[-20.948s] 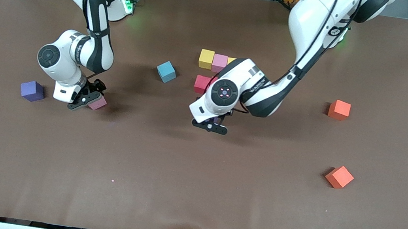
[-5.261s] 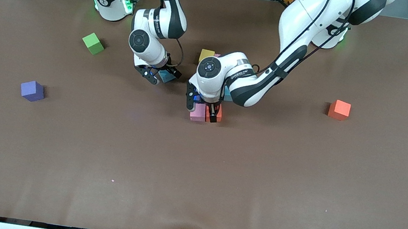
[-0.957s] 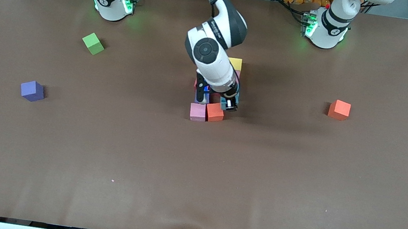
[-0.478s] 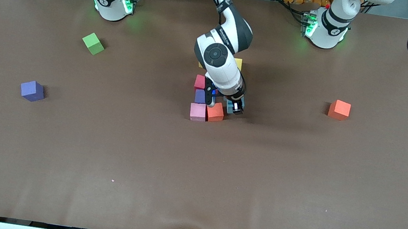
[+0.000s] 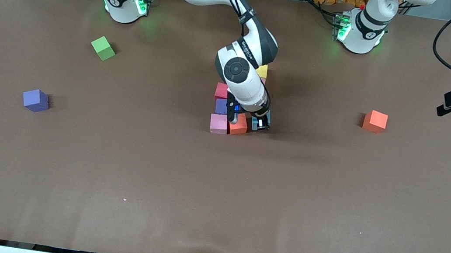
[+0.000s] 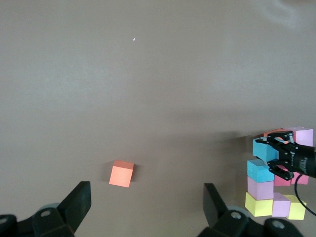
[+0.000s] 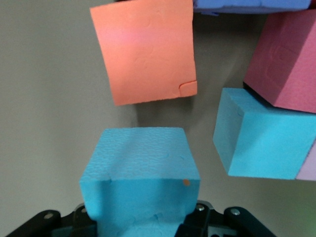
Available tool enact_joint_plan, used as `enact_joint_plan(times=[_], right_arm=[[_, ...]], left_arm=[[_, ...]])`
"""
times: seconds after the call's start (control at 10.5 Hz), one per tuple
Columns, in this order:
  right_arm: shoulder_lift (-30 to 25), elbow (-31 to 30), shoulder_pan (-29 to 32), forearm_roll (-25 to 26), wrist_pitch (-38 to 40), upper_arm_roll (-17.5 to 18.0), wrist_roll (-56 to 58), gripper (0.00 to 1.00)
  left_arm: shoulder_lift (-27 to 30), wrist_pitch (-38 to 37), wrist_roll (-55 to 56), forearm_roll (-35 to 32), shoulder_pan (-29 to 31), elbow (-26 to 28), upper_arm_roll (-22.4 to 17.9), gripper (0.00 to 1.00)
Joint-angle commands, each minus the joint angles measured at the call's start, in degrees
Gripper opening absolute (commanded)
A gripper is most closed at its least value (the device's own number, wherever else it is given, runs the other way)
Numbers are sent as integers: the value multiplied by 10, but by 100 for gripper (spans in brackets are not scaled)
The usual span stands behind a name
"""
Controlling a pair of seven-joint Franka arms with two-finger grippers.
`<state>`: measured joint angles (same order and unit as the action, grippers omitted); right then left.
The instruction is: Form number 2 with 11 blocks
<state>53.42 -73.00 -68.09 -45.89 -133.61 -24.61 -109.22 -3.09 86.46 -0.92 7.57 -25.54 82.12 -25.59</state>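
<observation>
Brown matte table (image 5: 215, 195), coloured blocks (image 5: 219, 124)

— Does any writing show on the small matte foam cubes (image 7: 143, 54) or on the brown tabletop (image 5: 215, 195)?

— None; their faces are plain colour.

— And on the white robot arm (image 5: 243, 78) reaching over the cubes?

— A dark line of lettering runs along its forearm near the wrist, but it is too small to read. Its black gripper also carries small white marks.
</observation>
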Motion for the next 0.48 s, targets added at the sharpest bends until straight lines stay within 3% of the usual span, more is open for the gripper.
enact_joint_plan(times=[0.0,0.19,0.38], right_arm=[[23,26,12,1,-3,11,-12,13],[29,26,13,1,-14,21,-13,13],[34,26,16,1,-24,24,-12,13]], left_arm=[[9,-7,11,-2,0,0,9,100],[11,-7,11,2,15,-1,30,100],[8,-7,12,-6,179,-1,196,100]])
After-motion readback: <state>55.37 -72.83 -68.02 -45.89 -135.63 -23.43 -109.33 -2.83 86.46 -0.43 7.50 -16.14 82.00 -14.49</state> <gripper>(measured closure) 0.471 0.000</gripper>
